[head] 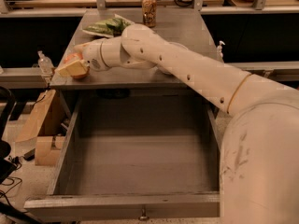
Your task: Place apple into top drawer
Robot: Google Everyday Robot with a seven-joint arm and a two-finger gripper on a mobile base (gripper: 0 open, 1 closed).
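- The gripper [70, 68], a tan wedge-tipped end effector on a white jointed robot arm [187, 71], sits low over the front left corner of the flat grey metal countertop [187, 27].
- The small round red-orange apple [72, 58] is on that countertop, between the gripper's two open fingers and partly covered by them.
- The gripper is spread, not yet pinching the apple; I cannot tell whether it is closing.
- The wide, deep grey wooden top drawer [93, 204] is pulled fully out below and toward the camera from the gripper. Its bare floor is well apart from the apple.
- A small metal knob [144, 214] sits in the middle of the drawer's flat front panel, far below and to the right of the gripper.
- Beyond the gripper and a little to its right lies a crinkled green snack bag [105, 27].
- Farther back and to the right stands an upright patterned drink can [149, 10].
- Left of the gripper, off the countertop, stands a small clear plastic bottle [44, 64].
- Below and left of the gripper, on the floor beside the drawer, is a brown cardboard box [39, 125].
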